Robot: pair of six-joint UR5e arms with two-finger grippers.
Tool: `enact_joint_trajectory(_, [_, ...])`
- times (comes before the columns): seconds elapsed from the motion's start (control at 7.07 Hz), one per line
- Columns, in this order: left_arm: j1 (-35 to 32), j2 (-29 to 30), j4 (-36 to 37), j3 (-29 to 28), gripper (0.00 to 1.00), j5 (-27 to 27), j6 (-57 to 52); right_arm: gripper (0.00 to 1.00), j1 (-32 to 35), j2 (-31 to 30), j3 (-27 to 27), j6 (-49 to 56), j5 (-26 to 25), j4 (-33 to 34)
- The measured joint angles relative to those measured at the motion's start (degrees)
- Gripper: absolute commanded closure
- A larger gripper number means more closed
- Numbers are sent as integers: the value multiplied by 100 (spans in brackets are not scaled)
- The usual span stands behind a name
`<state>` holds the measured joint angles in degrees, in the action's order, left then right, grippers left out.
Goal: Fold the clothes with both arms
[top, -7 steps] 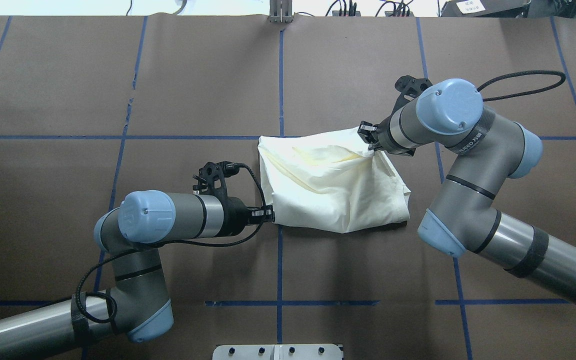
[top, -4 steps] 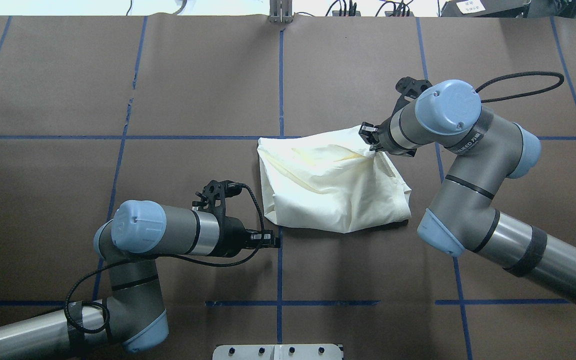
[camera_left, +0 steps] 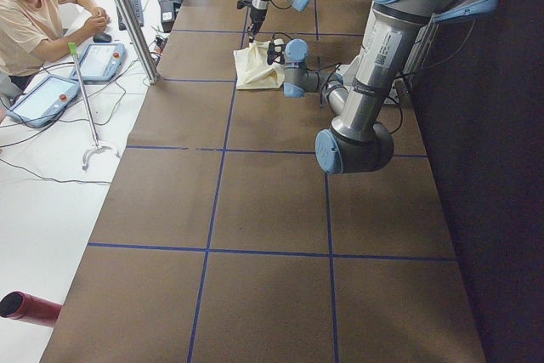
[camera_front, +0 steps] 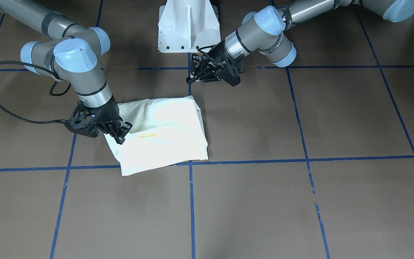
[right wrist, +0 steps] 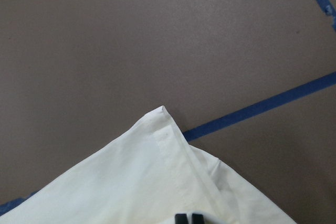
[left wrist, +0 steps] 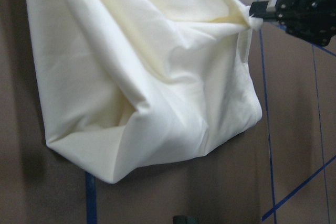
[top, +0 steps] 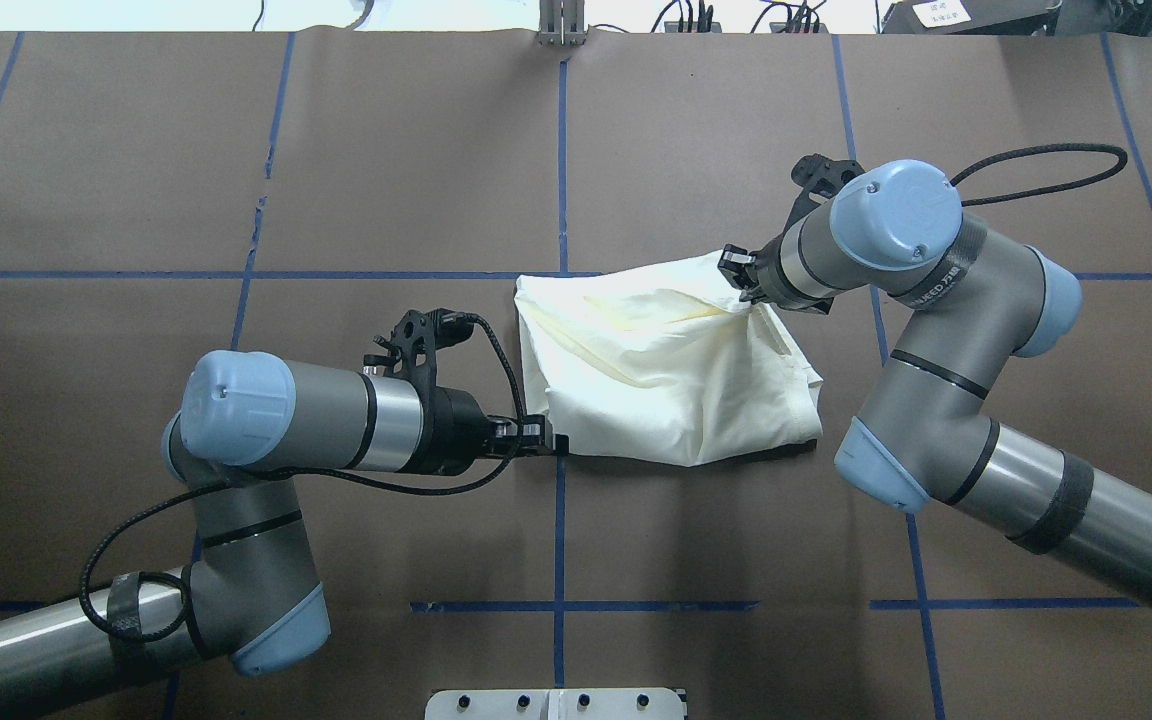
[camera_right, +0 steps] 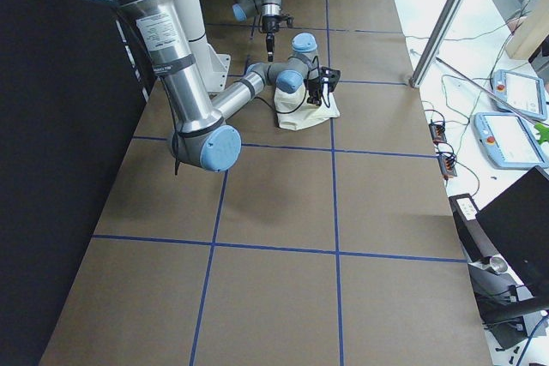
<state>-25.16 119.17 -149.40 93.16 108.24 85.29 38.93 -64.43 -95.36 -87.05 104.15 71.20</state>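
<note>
One cream-white T-shirt (camera_front: 167, 144) lies bunched into a rough rectangle on the brown table (camera_front: 300, 201), left of centre in the front-facing view. Its lower corner crosses a blue tape line (camera_front: 264, 159). On the frame's left, the right gripper (camera_front: 122, 136) has its fingers closed on the cloth's left edge. The left gripper (camera_front: 193, 75), at upper centre below the white pedestal base (camera_front: 187, 25), hangs apart from the shirt and grips nothing. Its fingers are shut.

Seen from overhead, the shirt sits just right of centre, plain cream side up, with faint yellow streaks near its top. The right gripper pinches its upper right corner into a small peak. The left gripper's tip is at the lower left corner; whether it touches I cannot tell.

From the left end of the table, the shirt is small at the top centre, beyond the large left arm (camera_left: 374, 57). A person (camera_left: 30, 14) sits at the upper left.

From the right end, the shirt lies at upper centre, just past the right arm (camera_right: 184, 83).

The left wrist camera shows creased cloth filling the left and middle. In the upper right corner, the right gripper clamps a gathered point of it.

The right wrist camera shows two fingertips (right wrist: 182, 217) pressed together at the bottom edge, on the cloth. A hemmed corner points up at centre.
</note>
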Motion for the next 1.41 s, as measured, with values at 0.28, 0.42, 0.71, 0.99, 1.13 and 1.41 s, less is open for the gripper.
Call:
enact_joint_trajectory(0.28, [-37, 220, 18, -231, 100, -214, -10, 100, 0, 0, 0, 3, 0, 0])
enact_joint_trajectory(0.42, [-39, 315, 7, -405, 100, -295, -16, 100, 0, 0, 3, 6, 0, 0])
enact_joint_trajectory(0.71, [-41, 386, -22, -699, 100, -357, -38, 100, 0, 0, 8, 11, 0, 0])
enact_joint_trajectory(0.99, [-37, 395, -48, -1011, 100, -465, -54, 100, -1, 0, 9, 24, 0, 0])
enact_joint_trajectory(1.13, [-36, 396, -52, -1120, 100, -484, -54, 100, -5, 0, 9, 28, 0, 0])
enact_joint_trajectory(1.41, [-23, 378, -32, -1159, 100, -472, -26, 100, -7, 3, 61, 42, -8, 4])
